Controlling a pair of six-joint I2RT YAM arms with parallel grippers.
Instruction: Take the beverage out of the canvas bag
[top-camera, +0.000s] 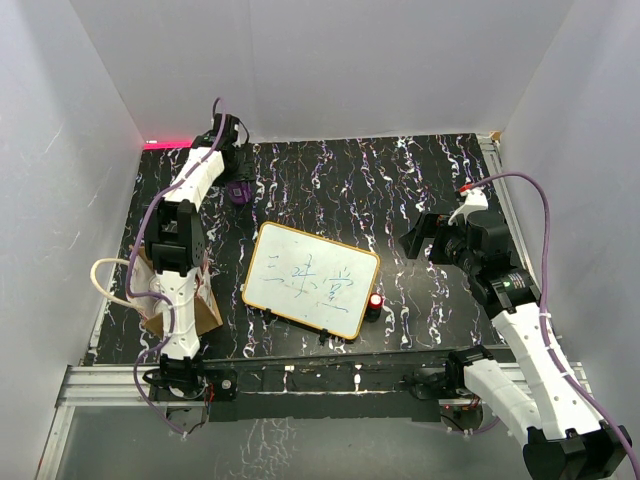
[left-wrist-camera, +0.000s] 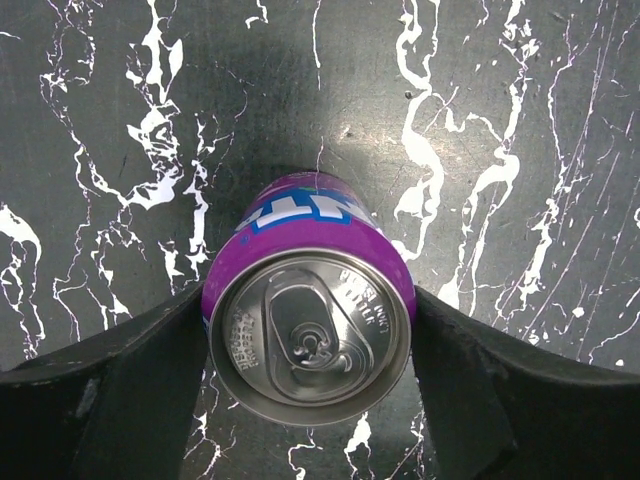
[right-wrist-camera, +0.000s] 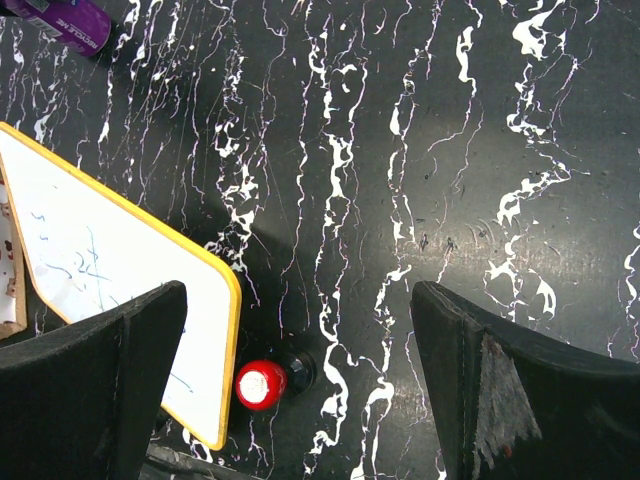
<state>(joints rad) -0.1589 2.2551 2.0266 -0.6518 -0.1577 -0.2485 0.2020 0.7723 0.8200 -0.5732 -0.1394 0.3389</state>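
The beverage (left-wrist-camera: 310, 330) is a purple can standing upright on the black marbled table, its silver top facing the left wrist camera. My left gripper (left-wrist-camera: 310, 300) straddles it, one finger lying against each side, with no gap that I can see. From above, the can (top-camera: 238, 192) sits at the back left under that gripper (top-camera: 232, 168). The canvas bag (top-camera: 200, 310) stands at the near left, partly hidden by the left arm, its cream handles (top-camera: 105, 275) looping out to the left. My right gripper (right-wrist-camera: 300, 300) hovers open and empty over bare table; from above it (top-camera: 425, 238) is at the right.
A white board with a yellow wooden frame (top-camera: 310, 280) lies in the middle of the table. A small red-capped object (right-wrist-camera: 262, 384) sits beside the board's near right corner. White walls enclose the table on three sides.
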